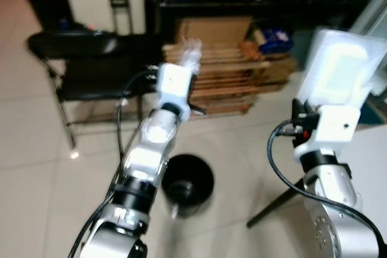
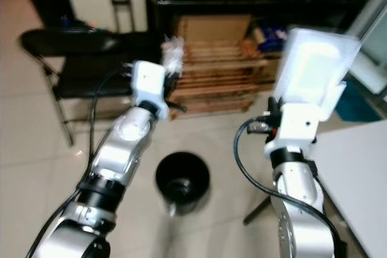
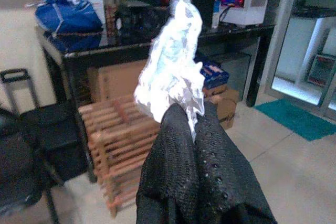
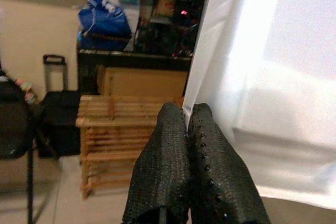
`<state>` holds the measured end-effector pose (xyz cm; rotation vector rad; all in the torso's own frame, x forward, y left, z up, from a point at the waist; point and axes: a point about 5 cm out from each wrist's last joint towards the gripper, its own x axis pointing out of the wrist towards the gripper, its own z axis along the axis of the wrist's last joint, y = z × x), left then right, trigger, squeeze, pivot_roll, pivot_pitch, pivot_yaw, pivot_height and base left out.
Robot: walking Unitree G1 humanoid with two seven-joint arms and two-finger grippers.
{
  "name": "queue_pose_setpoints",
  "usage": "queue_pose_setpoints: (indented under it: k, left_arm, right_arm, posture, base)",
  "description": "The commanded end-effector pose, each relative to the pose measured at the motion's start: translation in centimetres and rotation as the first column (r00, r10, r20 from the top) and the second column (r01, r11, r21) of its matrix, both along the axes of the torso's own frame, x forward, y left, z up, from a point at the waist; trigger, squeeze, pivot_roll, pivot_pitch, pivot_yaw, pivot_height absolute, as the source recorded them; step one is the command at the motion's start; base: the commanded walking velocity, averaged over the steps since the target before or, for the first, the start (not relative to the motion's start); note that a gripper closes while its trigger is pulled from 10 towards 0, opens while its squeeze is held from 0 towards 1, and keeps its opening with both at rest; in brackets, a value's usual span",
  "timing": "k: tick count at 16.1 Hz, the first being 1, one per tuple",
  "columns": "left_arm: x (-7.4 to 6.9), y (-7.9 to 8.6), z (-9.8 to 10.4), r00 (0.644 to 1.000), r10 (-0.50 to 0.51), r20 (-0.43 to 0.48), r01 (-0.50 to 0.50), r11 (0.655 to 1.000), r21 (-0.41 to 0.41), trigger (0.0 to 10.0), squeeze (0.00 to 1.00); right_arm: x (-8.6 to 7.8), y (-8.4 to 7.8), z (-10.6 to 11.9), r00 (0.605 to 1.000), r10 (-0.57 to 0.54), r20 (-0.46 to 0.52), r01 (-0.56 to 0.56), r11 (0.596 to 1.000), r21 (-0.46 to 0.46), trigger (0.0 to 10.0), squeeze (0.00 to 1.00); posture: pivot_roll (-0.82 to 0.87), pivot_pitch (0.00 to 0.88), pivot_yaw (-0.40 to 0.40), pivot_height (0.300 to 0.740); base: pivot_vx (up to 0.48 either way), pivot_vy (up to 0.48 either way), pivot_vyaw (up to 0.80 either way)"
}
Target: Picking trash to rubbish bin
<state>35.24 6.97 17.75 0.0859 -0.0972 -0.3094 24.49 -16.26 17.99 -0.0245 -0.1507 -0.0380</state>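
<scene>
Over on my left, a black folding chair (image 1: 91, 64) stands on the pale tiled floor (image 1: 36, 143), and my left gripper (image 3: 184, 121) is raised in front of me with its fingers pressed together on a crumpled wad of white paper trash (image 3: 173, 66). The wad sticks up above the fingertips, in front of a stack of slatted wooden racks (image 1: 227, 80) with flat brown cardboard (image 1: 214, 28) propped behind it.

Below and between my arms sits the round black rubbish bin (image 1: 188, 184), open-topped on the floor, nearer my left forearm than my right. The wad is held higher and further forward than the bin's mouth, not above it.

To the right, my right gripper (image 4: 188, 116) is lifted too, its fingers clamped on the edge of a translucent white plastic sheet or bag (image 1: 338, 67), which stands up broad and bright above the wrist. A white table (image 2: 357, 167) edge shows at my far right.

I judge that both pieces are picked and I am at the carry-and-drop step. Next I need to bring the left hand back and down until the wad hangs over the bin's opening, then part the fingers; the large sheet follows, and it may need folding in to fit.

I can read no brand, label or writing anywhere; the blur hides any lettering.
</scene>
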Motion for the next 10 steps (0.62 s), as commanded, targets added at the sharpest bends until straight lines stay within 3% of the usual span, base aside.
queue_pose_setpoints:
  k: [1,4,8,10]
  left_arm:
    - [0.24,1.12,0.39,0.999,0.036,0.012,-0.036,0.999,0.008,10.0,0.00]
    - [0.30,1.19,0.43,0.999,0.038,0.014,-0.038,0.999,0.007,10.0,0.00]
    - [0.27,0.97,0.69,0.998,0.047,0.033,-0.047,0.999,-0.005,10.0,0.00]
    - [0.32,1.03,0.61,0.998,0.055,0.030,-0.055,0.998,-0.001,10.0,0.00]
  right_arm:
    - [-0.08,0.41,0.49,1.000,0.013,0.024,-0.013,1.000,-0.001,10.0,0.00]
    - [-0.03,0.48,0.48,0.999,0.019,0.027,-0.019,1.000,-0.007,10.0,0.00]
    - [0.01,0.83,0.40,0.999,0.046,0.029,-0.045,0.998,-0.033,10.0,0.00]
    - [0.02,1.02,0.37,0.998,0.055,0.029,-0.054,0.998,-0.038,10.0,0.00]
  posture:
    - [0.16,0.083,-0.073,0.740]
    - [0.17,0.082,-0.074,0.740]
    - [0.17,0.079,-0.073,0.740]
    - [0.17,0.078,-0.072,0.740]
  base:
    - [0.469,0.000,0.00]
    - [0.469,0.000,0.00]
    - [0.000,0.000,0.00]
    - [0.000,0.000,0.63]
